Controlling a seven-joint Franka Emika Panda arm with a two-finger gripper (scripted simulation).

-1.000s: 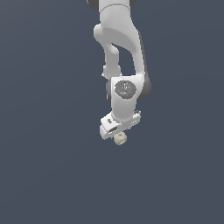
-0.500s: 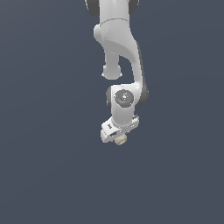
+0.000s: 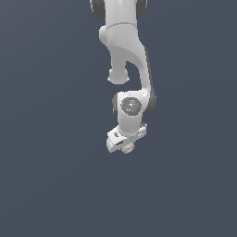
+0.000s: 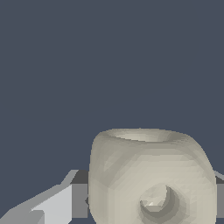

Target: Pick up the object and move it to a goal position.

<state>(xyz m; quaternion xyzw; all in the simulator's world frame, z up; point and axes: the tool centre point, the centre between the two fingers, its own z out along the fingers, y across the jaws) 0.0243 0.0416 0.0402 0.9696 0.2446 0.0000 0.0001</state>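
Note:
The object [image 3: 128, 147] is a small cream-beige lumpy ball with round holes. It sits between the fingers of my white gripper [image 3: 126, 146], which is shut on it and holds it where it rests under the white arm in the exterior view. In the wrist view the object [image 4: 151, 175] fills the lower middle, with one round hole facing the camera and a shallow dent on its upper face. A grey finger [image 4: 65, 197] shows beside it; the other finger is at its right, mostly cut off by the picture's edge.
A plain dark blue-grey background surrounds the arm [image 3: 125, 51] in both views. No other objects, edges or goal marker show.
The arm has moved slightly down in the exterior view, with the object in the shut gripper. The wrist has turned a little.

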